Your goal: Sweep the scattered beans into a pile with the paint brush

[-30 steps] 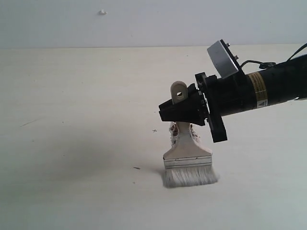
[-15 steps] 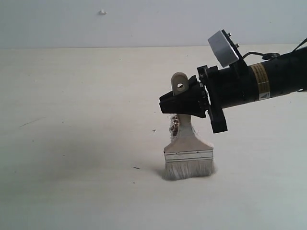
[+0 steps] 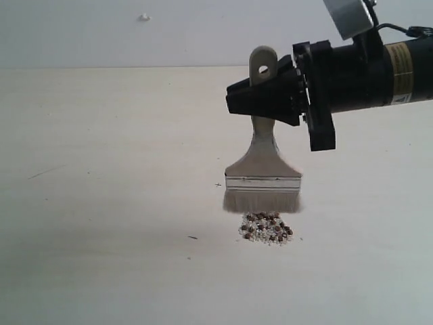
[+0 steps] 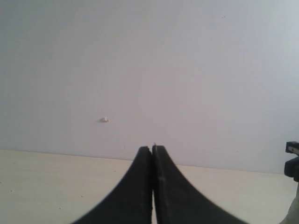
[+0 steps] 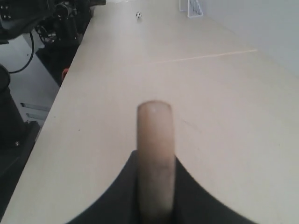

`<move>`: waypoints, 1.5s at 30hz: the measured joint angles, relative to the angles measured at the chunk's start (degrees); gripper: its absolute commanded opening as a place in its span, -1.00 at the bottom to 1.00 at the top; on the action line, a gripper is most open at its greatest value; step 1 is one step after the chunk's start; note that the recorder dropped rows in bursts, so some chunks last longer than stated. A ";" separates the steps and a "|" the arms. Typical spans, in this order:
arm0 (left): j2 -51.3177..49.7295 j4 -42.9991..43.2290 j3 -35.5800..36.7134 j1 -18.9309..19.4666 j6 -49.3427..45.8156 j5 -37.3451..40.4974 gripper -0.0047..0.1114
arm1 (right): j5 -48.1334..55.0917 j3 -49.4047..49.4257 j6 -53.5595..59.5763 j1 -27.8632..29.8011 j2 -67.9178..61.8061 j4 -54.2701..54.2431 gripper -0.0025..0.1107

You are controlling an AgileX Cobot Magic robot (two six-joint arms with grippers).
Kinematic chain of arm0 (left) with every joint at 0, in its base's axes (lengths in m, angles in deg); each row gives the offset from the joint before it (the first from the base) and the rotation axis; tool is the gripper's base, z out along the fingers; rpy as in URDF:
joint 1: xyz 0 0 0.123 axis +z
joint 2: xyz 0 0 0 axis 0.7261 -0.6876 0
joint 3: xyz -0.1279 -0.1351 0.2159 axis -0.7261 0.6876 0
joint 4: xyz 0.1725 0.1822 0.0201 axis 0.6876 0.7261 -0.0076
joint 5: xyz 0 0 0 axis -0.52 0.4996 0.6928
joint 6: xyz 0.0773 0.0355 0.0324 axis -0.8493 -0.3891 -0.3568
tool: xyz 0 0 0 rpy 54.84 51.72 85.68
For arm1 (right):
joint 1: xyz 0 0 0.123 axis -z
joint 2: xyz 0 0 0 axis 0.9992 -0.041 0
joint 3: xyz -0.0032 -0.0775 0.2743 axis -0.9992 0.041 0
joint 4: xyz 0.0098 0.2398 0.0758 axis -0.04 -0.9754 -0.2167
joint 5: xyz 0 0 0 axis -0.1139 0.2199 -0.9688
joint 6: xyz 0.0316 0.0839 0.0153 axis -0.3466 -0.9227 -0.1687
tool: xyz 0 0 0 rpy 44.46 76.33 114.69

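The paint brush (image 3: 262, 179) hangs upright above the table, bristles down, clear of the surface. My right gripper (image 3: 260, 101) is shut on its cream handle just under the hole; that handle (image 5: 155, 154) stands between the black fingers in the right wrist view. Right below the bristles lies the pile (image 3: 266, 228), a small mound of reddish-brown beans and whitish crumbs narrower than the brush head. My left gripper (image 4: 152, 154) is shut with nothing in it, its fingers pressed together, and it does not appear in the exterior view.
The pale table (image 3: 101, 169) runs to a white wall. A small dark speck (image 3: 193, 237) lies left of the pile. A small white object (image 3: 144, 17) sits on the wall. In the right wrist view, dark equipment (image 5: 46, 28) stands beyond the table's edge.
My right gripper has lifted the brush straight up off the table. The bristles, splayed on the surface before, now hang free, and the pile that was behind the handle shows below them.
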 measured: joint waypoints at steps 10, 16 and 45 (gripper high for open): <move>0.00 0.00 0.00 0.00 0.00 0.00 -0.92 | 0.88 -0.60 9.70 0.22 2.89 -7.16 -0.96; 0.00 0.00 0.00 0.00 0.00 0.00 -0.92 | 0.16 -6.62 10.69 4.51 -3.16 -7.16 -0.96; 0.00 0.00 0.00 0.00 0.00 0.00 -0.92 | 0.36 -43.18 0.21 7.58 -36.97 -0.26 -0.96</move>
